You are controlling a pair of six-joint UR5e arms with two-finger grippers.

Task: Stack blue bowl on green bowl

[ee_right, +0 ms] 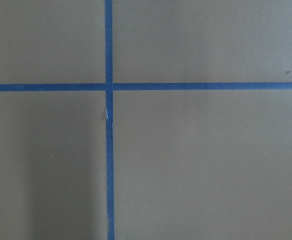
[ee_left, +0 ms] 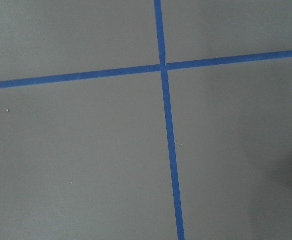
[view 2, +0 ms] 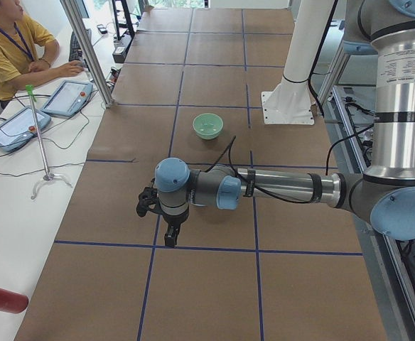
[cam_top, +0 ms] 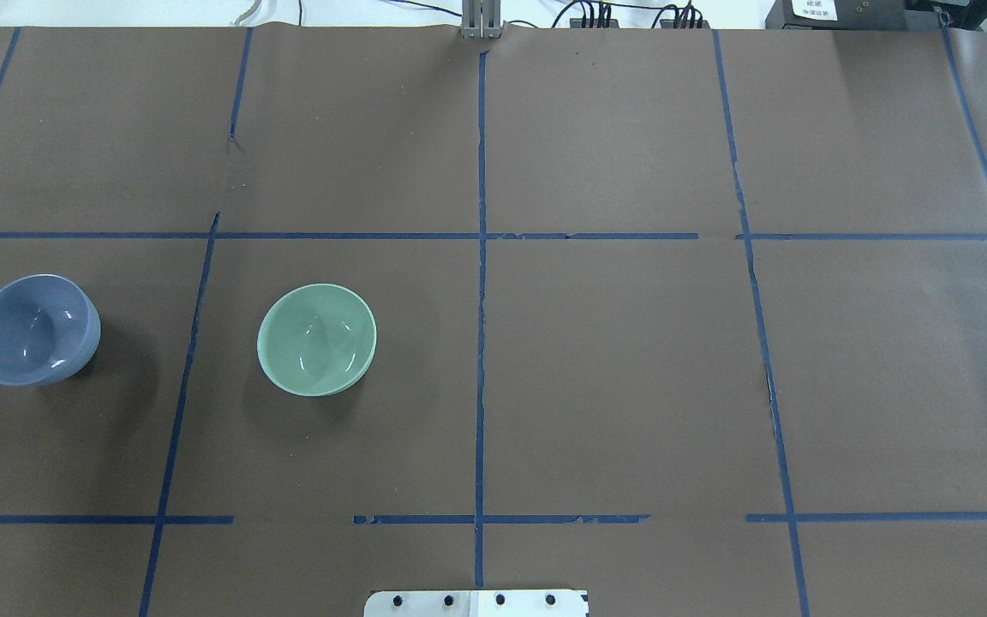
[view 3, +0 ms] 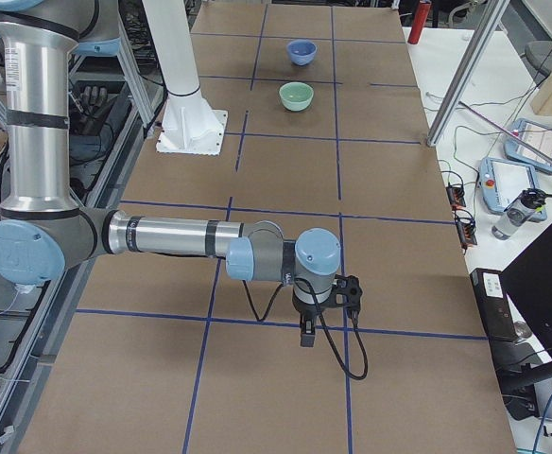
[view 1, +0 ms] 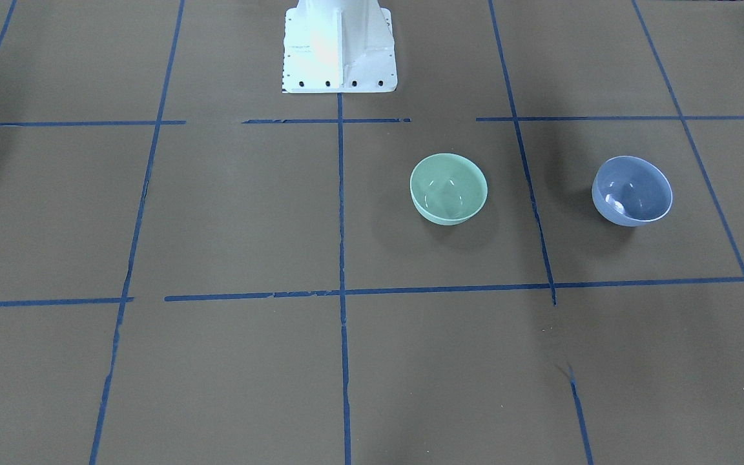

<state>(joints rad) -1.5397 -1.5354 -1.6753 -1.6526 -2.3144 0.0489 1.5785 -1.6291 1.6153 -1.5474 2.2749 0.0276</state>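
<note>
The blue bowl [view 1: 631, 190] stands upright on the brown table, also in the overhead view [cam_top: 34, 329] at far left and in the exterior right view [view 3: 301, 51]. The green bowl [view 1: 448, 188] stands upright beside it, apart, nearer the table's middle [cam_top: 316, 339] [view 2: 207, 126] [view 3: 295, 96]. Both are empty. My left gripper [view 2: 170, 240] shows only in the exterior left view, raised, pointing down; the blue bowl is hidden there. My right gripper [view 3: 306, 336] shows only in the exterior right view, far from both bowls. I cannot tell whether either is open or shut.
Blue tape lines grid the brown table [cam_top: 631, 386]. The white robot pedestal [view 1: 340, 51] stands at the robot-side edge. An operator [view 2: 8, 50] with tablets [view 2: 65, 96] sits at a side table; a thin stand [view 2: 40, 135] is there too.
</note>
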